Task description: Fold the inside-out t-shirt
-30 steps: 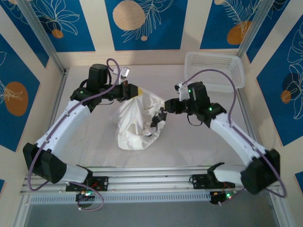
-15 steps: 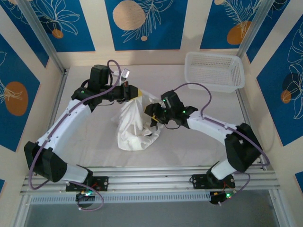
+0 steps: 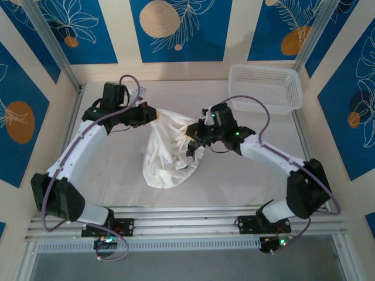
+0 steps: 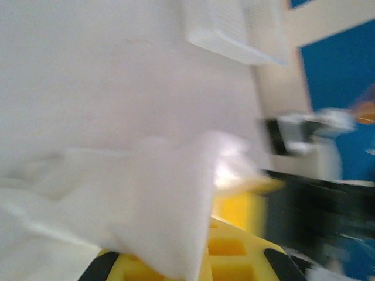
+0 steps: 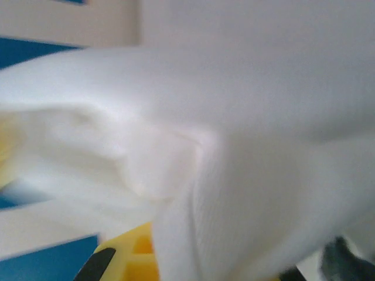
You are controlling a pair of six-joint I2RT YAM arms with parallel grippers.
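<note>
The inside-out t-shirt (image 3: 169, 151) is white and hangs bunched over the middle of the table, lifted at its top and stretched between both grippers. My left gripper (image 3: 153, 115) is shut on the shirt's upper left corner. In the left wrist view the white cloth (image 4: 158, 216) drapes over the yellow fingers (image 4: 240, 252). My right gripper (image 3: 196, 136) is shut on the shirt's right edge. In the right wrist view, blurred cloth (image 5: 246, 175) covers the jaws, and a bit of a yellow finger (image 5: 126, 257) shows below it.
A white mesh basket (image 3: 266, 88) stands at the back right of the table (image 3: 105, 170); its corner also appears in the left wrist view as the basket (image 4: 234, 29). Metal frame posts and the padded side walls border the table.
The right gripper has closed on the shirt's right edge and shifted slightly left. The left arm has moved slightly left.
</note>
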